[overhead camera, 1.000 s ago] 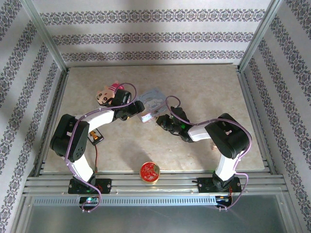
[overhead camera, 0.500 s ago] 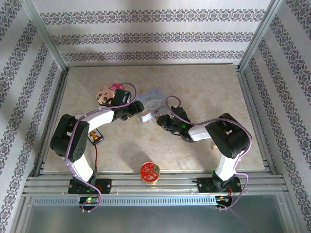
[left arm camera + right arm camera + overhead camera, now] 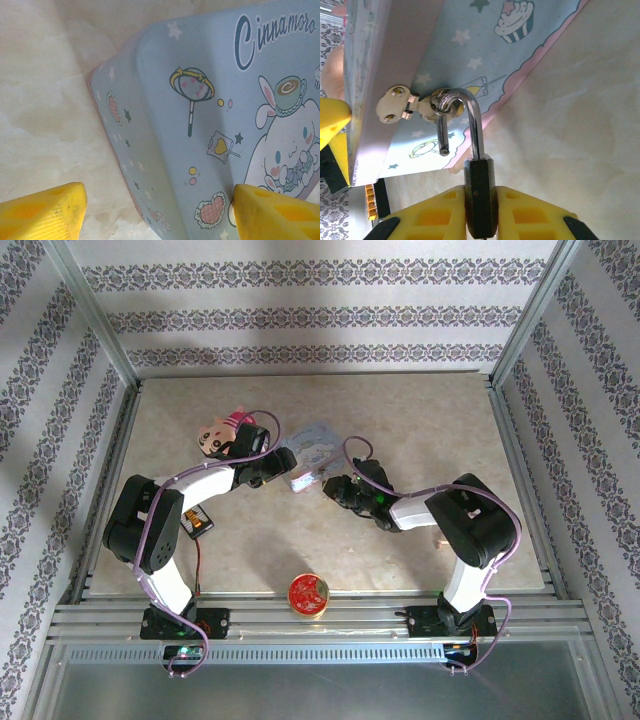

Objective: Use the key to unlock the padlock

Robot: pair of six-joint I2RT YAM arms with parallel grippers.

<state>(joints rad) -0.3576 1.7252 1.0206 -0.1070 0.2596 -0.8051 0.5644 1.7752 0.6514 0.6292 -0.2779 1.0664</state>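
The padlock (image 3: 479,175) is a small dark block with a silvery shackle (image 3: 474,117). The shackle stands open, its short leg free, and it hooks through the hasp (image 3: 395,104) on the pale blue cartoon tin (image 3: 485,45). My right gripper (image 3: 480,197) is shut on the padlock's body, just right of the tin (image 3: 312,445) in the top view. My left gripper (image 3: 157,210) is open, straddling a corner of the tin (image 3: 210,90). One finger hangs over the lid and the other stands clear over the table. The key is out of view.
A round red disc (image 3: 308,593) lies at the table's near edge between the arm bases. A doll-head toy (image 3: 215,437) sits behind the left arm. A small black-and-orange box (image 3: 198,523) rests beside the left arm's base link.
My right gripper has edged slightly away from the tin with the padlock in it. The left arm and the tin have barely moved.
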